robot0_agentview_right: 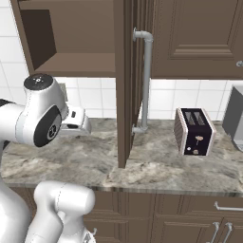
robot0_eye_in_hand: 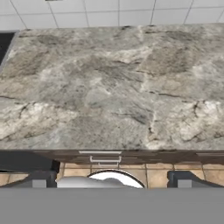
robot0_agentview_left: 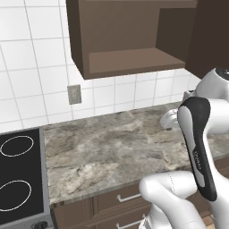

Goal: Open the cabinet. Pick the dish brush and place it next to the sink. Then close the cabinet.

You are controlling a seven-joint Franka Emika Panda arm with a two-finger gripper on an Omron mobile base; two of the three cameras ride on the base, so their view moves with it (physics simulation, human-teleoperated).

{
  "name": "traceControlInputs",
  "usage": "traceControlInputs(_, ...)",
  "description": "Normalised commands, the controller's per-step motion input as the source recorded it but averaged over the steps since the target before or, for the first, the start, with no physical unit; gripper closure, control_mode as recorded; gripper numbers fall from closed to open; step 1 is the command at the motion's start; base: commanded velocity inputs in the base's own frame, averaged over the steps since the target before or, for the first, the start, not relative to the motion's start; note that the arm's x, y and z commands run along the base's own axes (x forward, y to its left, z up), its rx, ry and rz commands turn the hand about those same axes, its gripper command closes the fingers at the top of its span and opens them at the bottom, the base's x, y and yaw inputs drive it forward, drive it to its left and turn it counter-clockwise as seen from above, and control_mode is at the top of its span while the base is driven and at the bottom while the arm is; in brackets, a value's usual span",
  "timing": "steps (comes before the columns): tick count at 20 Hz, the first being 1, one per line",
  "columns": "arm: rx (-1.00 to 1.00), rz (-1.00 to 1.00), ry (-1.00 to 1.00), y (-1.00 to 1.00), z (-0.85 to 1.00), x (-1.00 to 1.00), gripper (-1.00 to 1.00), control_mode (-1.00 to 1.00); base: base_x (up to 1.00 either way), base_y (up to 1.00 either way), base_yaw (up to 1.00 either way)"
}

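The cabinet (robot0_agentview_left: 120,62) hangs open above the counter, and the part of its bottom shelf (robot0_agentview_right: 76,64) that I see is bare. Its door (robot0_agentview_right: 124,95) stands swung out edge-on, with the long silver handle (robot0_agentview_right: 146,80) on its right face. The dish brush is out of view, and so is the sink. My gripper (robot0_eye_in_hand: 112,180) looks down over the stone counter (robot0_eye_in_hand: 109,87) near its front edge; its two dark fingertips (robot0_eye_in_hand: 46,178) stand wide apart and open, with nothing between them. The hand (robot0_agentview_right: 76,121) hovers left of the open door, below the cabinet.
A toaster (robot0_agentview_right: 194,132) stands on the counter right of the door, and a grey appliance (robot0_agentview_right: 233,116) sits at the far right. A black cooktop (robot0_agentview_left: 18,174) borders the counter on the left. A wall outlet (robot0_agentview_left: 74,94) sits on the tiles. Drawers (robot0_agentview_left: 127,197) run below.
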Motion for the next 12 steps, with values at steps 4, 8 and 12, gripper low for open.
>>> traceControlInputs(4,0.0,0.0,-0.21,0.0,0.15,0.24,-1.0,-1.0,0.0,0.0,0.0)
traceControlInputs(8,0.0,0.0,-0.18,0.0,0.09,0.23,-1.0,-1.0,0.0,0.0,0.0)
traceControlInputs(12,0.0,0.0,-0.07,0.0,0.3,0.07,-1.0,-1.0,0.0,0.0,0.0)
